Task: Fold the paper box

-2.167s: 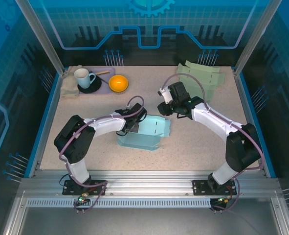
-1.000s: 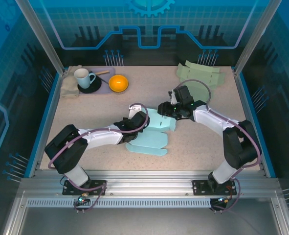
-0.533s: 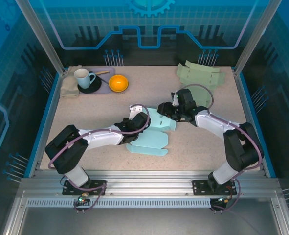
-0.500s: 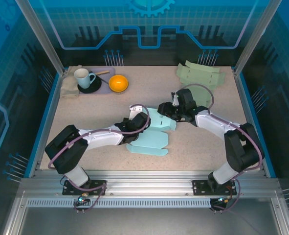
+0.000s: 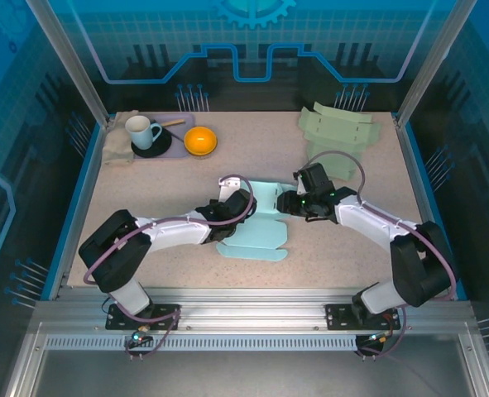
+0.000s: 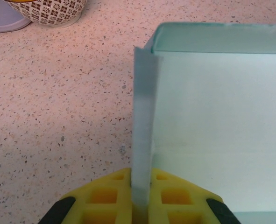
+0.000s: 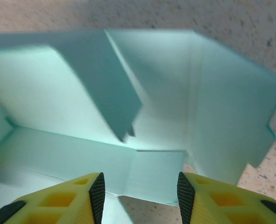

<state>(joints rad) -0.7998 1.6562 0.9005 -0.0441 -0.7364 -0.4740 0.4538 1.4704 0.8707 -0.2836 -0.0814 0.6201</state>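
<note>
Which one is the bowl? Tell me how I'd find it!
Start at the speckled table and look to its far left corner, where a white mug stands. The bowl sits just to the right of that mug. It is the only round thing that is bright orange inside.

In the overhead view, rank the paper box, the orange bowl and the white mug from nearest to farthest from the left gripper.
1. The paper box, mid-table, clamped in the left gripper.
2. The orange bowl, toward the far edge, left of centre.
3. The white mug, in the far left corner.
</note>
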